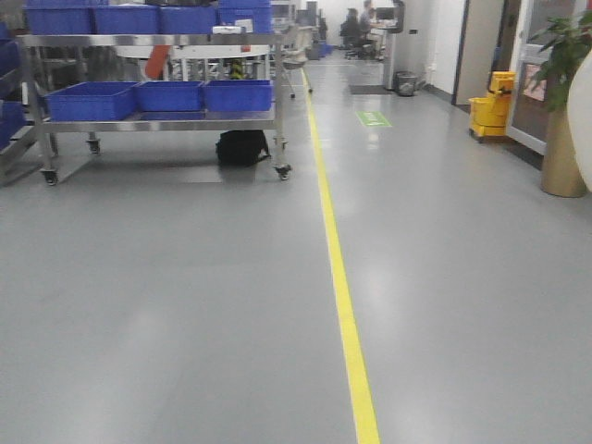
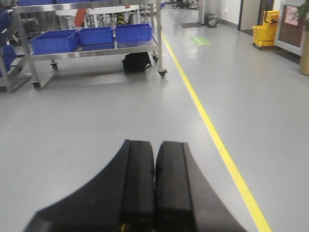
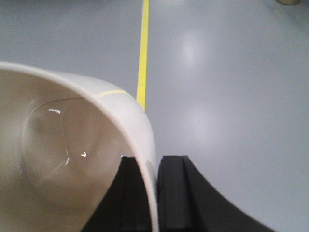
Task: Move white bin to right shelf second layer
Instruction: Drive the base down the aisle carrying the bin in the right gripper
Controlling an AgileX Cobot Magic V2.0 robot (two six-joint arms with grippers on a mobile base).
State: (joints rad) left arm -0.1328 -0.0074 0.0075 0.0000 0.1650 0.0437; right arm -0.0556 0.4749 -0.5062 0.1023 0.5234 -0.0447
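Note:
The white bin fills the left of the right wrist view, mouth toward the camera, glossy inside. My right gripper is shut on its wall, one finger inside and one outside, and holds it above the grey floor. A curved sliver of the white bin shows at the right edge of the front view. My left gripper is shut with nothing between its fingers, pointing over the floor. The right shelf second layer is out of view.
A wheeled steel cart carrying blue crates stands ahead on the left, a black bag under it. A yellow floor line runs forward. A yellow mop bucket and a potted plant stand on the right.

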